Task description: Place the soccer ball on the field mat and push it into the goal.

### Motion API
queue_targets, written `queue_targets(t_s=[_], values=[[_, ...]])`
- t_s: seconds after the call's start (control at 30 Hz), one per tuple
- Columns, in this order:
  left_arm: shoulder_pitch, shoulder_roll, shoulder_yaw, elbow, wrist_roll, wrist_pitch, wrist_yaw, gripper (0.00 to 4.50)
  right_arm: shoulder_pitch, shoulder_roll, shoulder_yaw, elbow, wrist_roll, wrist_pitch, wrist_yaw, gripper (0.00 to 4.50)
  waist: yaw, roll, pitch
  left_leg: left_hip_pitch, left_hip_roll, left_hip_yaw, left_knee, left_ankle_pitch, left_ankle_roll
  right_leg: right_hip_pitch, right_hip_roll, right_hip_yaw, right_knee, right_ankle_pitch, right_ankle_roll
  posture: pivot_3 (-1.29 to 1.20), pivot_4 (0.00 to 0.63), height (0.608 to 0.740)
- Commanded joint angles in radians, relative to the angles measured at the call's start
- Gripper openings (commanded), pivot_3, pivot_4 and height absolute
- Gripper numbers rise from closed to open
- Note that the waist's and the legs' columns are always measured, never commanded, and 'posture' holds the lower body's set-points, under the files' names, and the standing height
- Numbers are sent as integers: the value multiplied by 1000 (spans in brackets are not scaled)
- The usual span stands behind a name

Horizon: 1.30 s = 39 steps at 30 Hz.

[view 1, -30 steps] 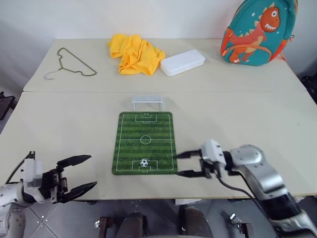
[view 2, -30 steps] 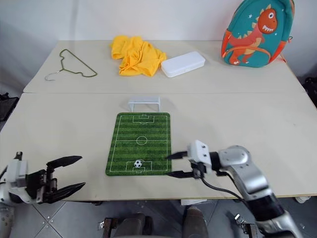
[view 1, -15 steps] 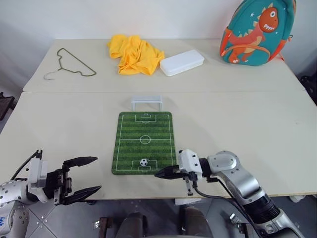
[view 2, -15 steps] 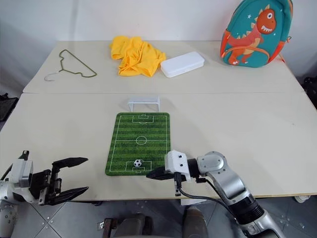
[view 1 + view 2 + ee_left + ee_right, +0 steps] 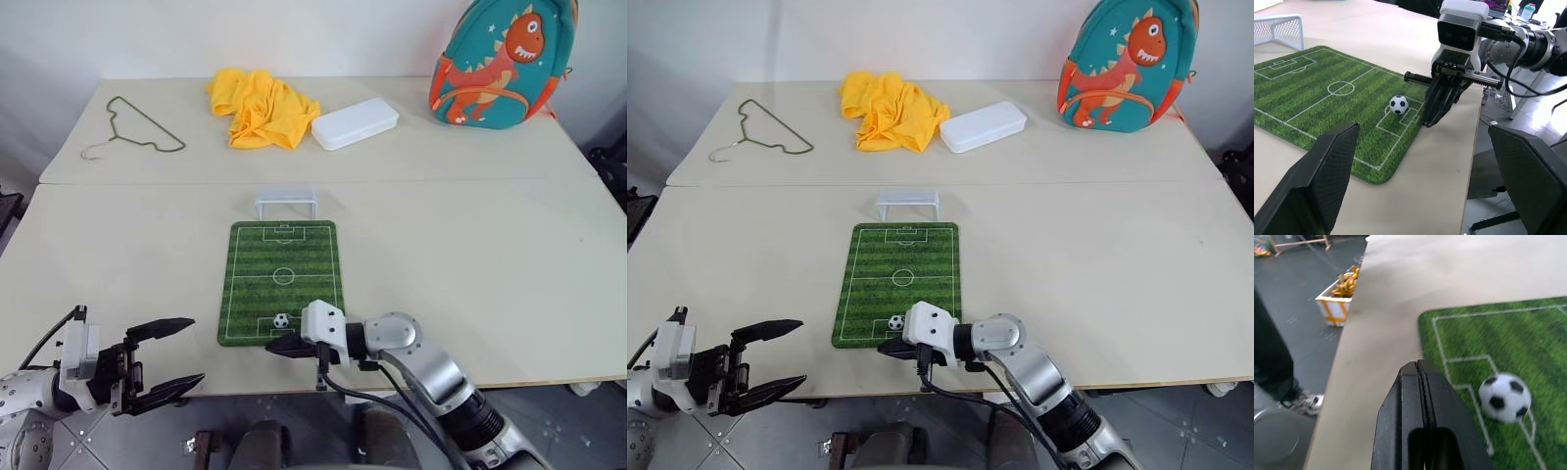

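Note:
The soccer ball (image 5: 281,320) rests on the green field mat (image 5: 294,257), in the penalty box at its near end. The pale goal (image 5: 286,204) stands on the table just past the mat's far edge. My right gripper (image 5: 275,346) is shut and empty, lying level at the mat's near edge, its tips a short way in front of the ball and apart from it. In the left wrist view the ball (image 5: 1399,104) sits just beyond those shut fingers (image 5: 1439,100). My left gripper (image 5: 174,355) hovers open off the table's near left edge, holding nothing.
On the far table lie a wire hanger (image 5: 130,126), a crumpled yellow cloth (image 5: 258,106), a white rectangular case (image 5: 355,123) and a teal dinosaur backpack (image 5: 500,63). The near table edge runs right under my right gripper.
My right gripper has shut and swung left along the near table edge, from beside the mat's right corner to just in front of the ball. The ball has not moved.

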<state>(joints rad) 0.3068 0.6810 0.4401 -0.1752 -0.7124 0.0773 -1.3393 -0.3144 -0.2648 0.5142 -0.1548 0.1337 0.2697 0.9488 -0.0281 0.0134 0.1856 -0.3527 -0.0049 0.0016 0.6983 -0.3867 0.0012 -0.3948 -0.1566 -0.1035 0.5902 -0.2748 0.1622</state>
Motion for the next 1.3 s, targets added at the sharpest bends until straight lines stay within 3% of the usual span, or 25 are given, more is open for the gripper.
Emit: queue_targets(t_s=[0.03, 0.2, 0.37, 0.47, 0.8, 0.97, 1.3], values=[[5, 7, 33, -18, -21, 4, 6, 4500, -34, 8, -14, 19, -12, -6, -22, 23, 0, 0, 0, 0, 0, 0, 0, 0, 0, 0, 0, 0, 0, 0, 0, 0, 150, 740], [-30, -14, 19, -16, -18, 14, 40, 4500, -157, 38, -83, 151, -40, -39, -96, 23, -1, 0, 0, 0, 0, 0, 0, 0, 0, 0, 1, 0, 0, 0, 0, 0, 150, 740], [-74, -87, 15, -30, -35, 66, 187, 4500, -329, 64, -167, 350, -84, -133, -193, 23, -4, 0, 0, 0, 0, 1, 0, 0, 0, -1, 1, 1, 1, 0, 0, 0, 150, 740], [-94, -127, 19, -37, -24, 80, 272, 4500, -360, 75, -202, 381, -99, -144, -243, 23, -4, 0, 0, 0, 1, 1, -1, 0, 0, -2, 2, 0, 1, 0, -1, 0, 150, 740], [-152, -172, 23, 6, 87, 19, 462, 4500, -149, -70, -302, 110, -11, -133, -160, 23, 1, 0, 0, 0, 1, 2, 0, 0, -1, -1, 2, 0, 0, 0, -1, 0, 150, 740], [-208, -170, 16, 45, 101, -9, 478, 4500, 24, -250, -505, 38, 122, -246, -38, 23, 11, 0, 0, 0, 1, 3, 0, 0, -1, -1, 2, 0, 0, 0, -1, 0, 150, 740], [-255, -137, -37, 132, 277, -122, 528, 4500, 254, -392, -772, 77, 295, -397, 111, 23, 18, 0, 0, 1, 2, 7, 0, 0, 0, 0, 3, 2, 0, 1, -1, 0, 150, 740]])
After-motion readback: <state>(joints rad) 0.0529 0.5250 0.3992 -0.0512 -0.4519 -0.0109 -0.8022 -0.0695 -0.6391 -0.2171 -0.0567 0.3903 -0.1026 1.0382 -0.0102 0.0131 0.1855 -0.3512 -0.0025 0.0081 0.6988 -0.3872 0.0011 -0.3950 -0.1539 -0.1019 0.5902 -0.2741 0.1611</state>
